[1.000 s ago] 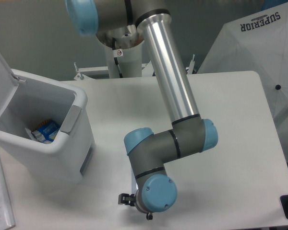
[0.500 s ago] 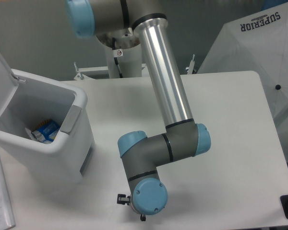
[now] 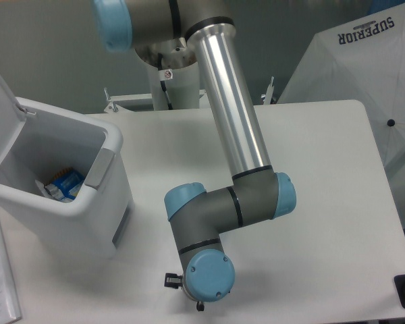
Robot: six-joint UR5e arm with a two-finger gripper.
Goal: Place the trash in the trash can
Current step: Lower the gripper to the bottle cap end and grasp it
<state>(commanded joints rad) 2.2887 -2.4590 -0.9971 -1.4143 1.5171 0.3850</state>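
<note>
Wrist [image 3: 206, 273] barely shifted; blue packet [image 3: 64, 183] inside bin [image 3: 88, 202].

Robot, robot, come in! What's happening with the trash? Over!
End effector hidden under the wrist, state unknown. Blue snack packet in the trash can, lid open. Bottle not visible. Nothing blocking.

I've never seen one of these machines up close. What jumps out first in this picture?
The big robot arm dominates: a shiny silver tube slanting down from the top to grey joints with light blue caps near the front edge of the white table. Its jaws are hidden beneath the wrist. At left stands an open white trash can with a blue snack packet lying inside.
</note>
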